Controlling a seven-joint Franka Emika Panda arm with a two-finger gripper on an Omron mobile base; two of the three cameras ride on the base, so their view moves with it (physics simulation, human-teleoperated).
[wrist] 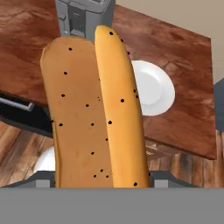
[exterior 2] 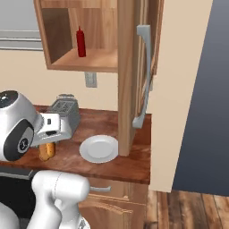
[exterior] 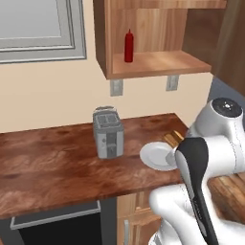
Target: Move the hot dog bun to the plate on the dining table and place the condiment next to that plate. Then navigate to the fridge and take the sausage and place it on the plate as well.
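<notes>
Here the hot dog bun (wrist: 94, 109) fills the middle of the hand view, standing lengthwise up from the gripper (wrist: 98, 179). Its lower end is cut off at the bottom, and the finger tips are hidden behind it, with just grey corners peeking out at either side. The jaws stand apart, clamped on the bun across its width.

From the right base view the bun (exterior 2: 46, 150) hangs below the hand, above the reddish-brown countertop (exterior 2: 112, 163), its upper part covered by the arm. From the left base view just one brown end of it (exterior: 173, 139) shows past the dark forearm, beside the round white plate (exterior: 158, 155), whose right edge the arm hides.

The grey toaster (exterior: 108, 132) stands on the counter, left of the plate. The red condiment bottle (exterior: 128, 46) stands upright on the open wooden wall shelf (exterior: 158, 64) above, well apart from the bun.
</notes>
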